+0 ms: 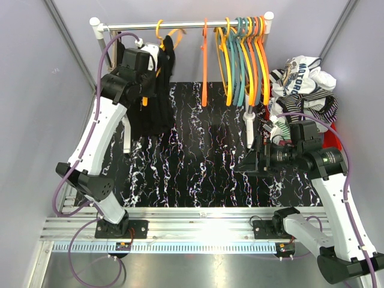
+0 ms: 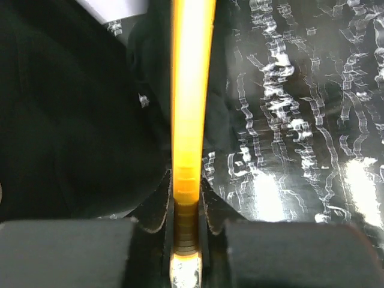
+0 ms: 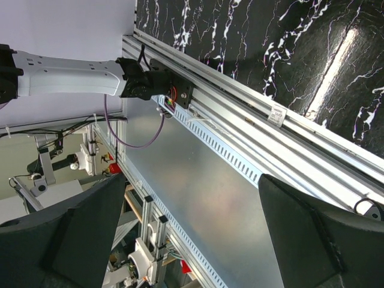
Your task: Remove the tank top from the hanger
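Note:
A black tank top [image 1: 162, 102] hangs on a yellow-orange hanger [image 1: 161, 27] at the left end of the rail [image 1: 186, 25]. My left gripper [image 1: 151, 75] is up against it. In the left wrist view the gripper [image 2: 185, 186] is shut on the hanger's orange bar [image 2: 192, 90], with the black fabric [image 2: 72, 120] on its left. My right gripper [image 1: 247, 162] hovers high over the marbled table [image 1: 198, 174], right of centre and far from the tank top. In the right wrist view the gripper [image 3: 192, 180] is open and empty, its fingers [image 3: 318, 234] wide apart.
A single orange hanger [image 1: 204, 60] and several empty orange, yellow and teal hangers [image 1: 240, 54] hang on the rail. A pile of white printed clothes [image 1: 303, 84] lies at the right on a red bin [image 1: 333, 135]. A white post [image 1: 248, 126] stands near the right gripper.

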{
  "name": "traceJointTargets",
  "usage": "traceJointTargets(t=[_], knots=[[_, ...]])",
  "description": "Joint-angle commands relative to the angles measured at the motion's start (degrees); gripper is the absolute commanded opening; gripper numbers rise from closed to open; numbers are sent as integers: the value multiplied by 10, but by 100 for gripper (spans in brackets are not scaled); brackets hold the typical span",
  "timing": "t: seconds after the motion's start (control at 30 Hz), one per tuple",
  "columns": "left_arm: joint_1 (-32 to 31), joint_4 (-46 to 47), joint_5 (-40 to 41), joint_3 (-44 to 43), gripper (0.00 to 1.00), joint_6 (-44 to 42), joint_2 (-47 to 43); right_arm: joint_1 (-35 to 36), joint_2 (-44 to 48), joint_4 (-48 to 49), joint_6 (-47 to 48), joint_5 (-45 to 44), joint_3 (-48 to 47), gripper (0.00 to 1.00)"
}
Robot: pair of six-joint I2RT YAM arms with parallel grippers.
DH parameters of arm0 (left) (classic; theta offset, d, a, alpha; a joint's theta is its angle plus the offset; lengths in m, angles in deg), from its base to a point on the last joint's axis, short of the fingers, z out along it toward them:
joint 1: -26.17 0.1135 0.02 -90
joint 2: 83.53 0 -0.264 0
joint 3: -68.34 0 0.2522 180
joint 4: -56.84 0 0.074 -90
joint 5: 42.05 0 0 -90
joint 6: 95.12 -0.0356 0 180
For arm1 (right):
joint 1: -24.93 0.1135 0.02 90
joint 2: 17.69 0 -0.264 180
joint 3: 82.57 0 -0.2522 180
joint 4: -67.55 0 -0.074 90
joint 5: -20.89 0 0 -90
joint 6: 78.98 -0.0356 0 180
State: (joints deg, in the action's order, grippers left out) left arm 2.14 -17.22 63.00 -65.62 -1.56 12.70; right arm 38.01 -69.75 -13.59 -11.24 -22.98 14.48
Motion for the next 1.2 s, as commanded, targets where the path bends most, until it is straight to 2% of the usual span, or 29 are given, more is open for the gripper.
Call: traceJointTargets(t=[0.0, 0.37, 0.57, 0.7, 0.77, 0.87, 0.97, 1.1, 1.17], knots=[[2, 25, -4, -28, 0, -7, 5, 5, 5, 11, 7, -6, -17, 100], [1, 69, 14, -67, 0, 1, -35, 5, 1, 15, 10, -16, -9, 100], [0, 124, 18, -45, 0, -3, -71, 6, -1, 21, 13, -18, 3, 100], [-11, 90, 11, -41, 0, 3, -99, 5, -2, 26, 14, -22, 6, 100], [-33, 80, 6, -6, 0, 3, -127, 5, -2, 36, 12, -22, 10, 100], [-77, 77, 9, 115, 0, 10, -214, 5, -3, 61, 2, -16, 25, 100], [-107, 74, 17, 279, 0, 39, -340, 5, -6, 88, -8, -14, 36, 100], [-117, 56, -13, 387, 0, 101, -456, 7, -36, 111, -10, -4, 35, 100], [-119, 35, -54, 429, 0, 116, -512, 17, -40, 144, -24, -6, 28, 100]])
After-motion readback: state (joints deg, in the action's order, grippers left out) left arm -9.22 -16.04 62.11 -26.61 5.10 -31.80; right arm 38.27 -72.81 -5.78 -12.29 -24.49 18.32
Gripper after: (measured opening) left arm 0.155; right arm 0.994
